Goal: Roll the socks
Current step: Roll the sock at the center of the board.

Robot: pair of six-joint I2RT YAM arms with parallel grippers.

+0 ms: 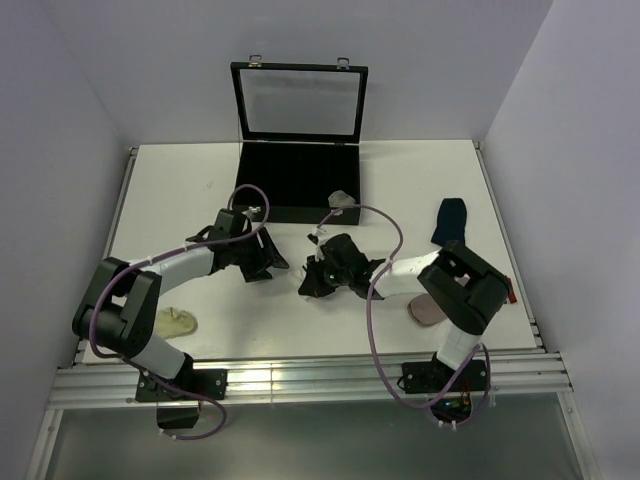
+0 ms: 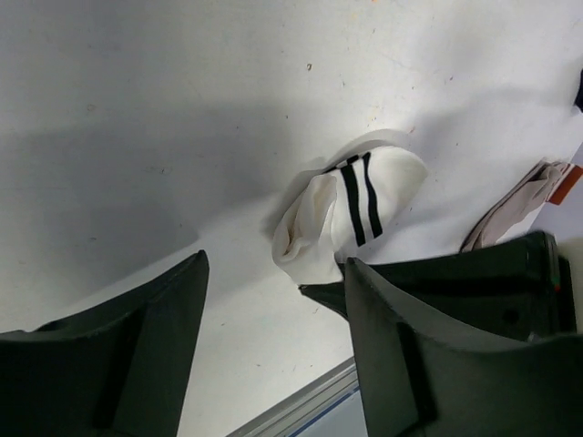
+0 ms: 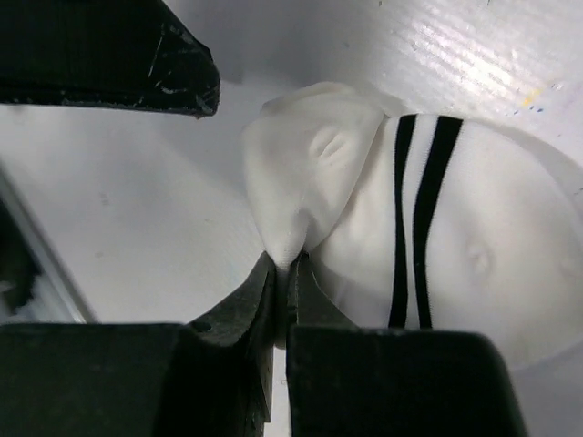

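My right jaws pinch a fold of the white sock [image 3: 474,255], which lies just ahead of my left jaws (spread apart).

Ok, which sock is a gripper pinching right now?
The white sock with two black stripes, pinched by the shut right gripper. The navy sock and the cream sock lie off to the sides, untouched.

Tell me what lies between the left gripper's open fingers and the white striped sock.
Left wrist view: bare table and the tip of the right gripper between the left gripper and the white striped sock. The right gripper pinches the sock's near edge from the side.
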